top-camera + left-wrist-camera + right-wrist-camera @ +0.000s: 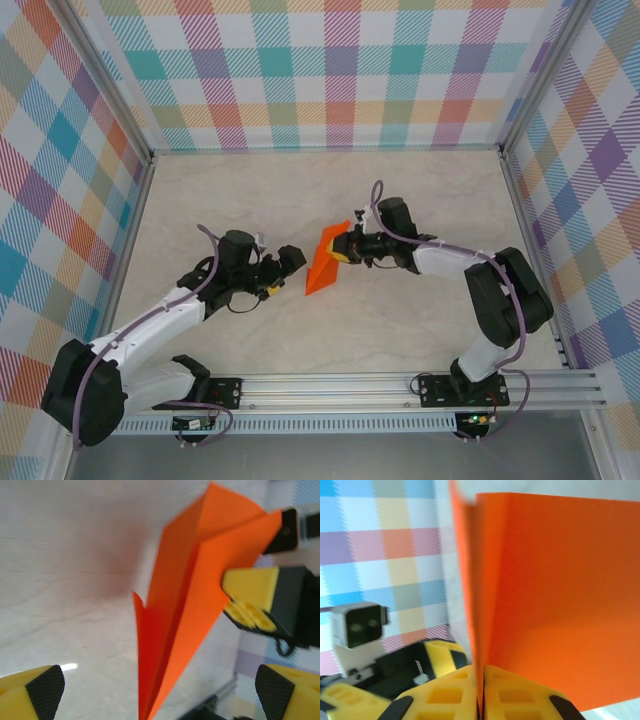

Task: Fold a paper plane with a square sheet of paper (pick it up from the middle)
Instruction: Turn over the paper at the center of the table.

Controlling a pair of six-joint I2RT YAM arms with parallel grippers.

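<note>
Right claw (345, 250) pinched shut on the wide end of the orange paper plane (322, 268), yellow pads (450, 697) pressed together with the centre crease clamped between them. In the overhead view, plane reaching out from that grip toward the left claw (293, 259), pointed tip angled away to the near side over the pale table (420, 190). Left claw spread fully wide, holding nothing, just beside the plane's free long edge; contact there impossible to judge. From the left wrist, plane (185, 610) ahead of the open claw, between the lines of its two black-tipped fingers (45, 687), folded layers slightly parted near the tip. From the right wrist, plane (560, 595) rising straight out of the closed pads, one broad flat wing to their right, a narrower flap to their left.
</note>
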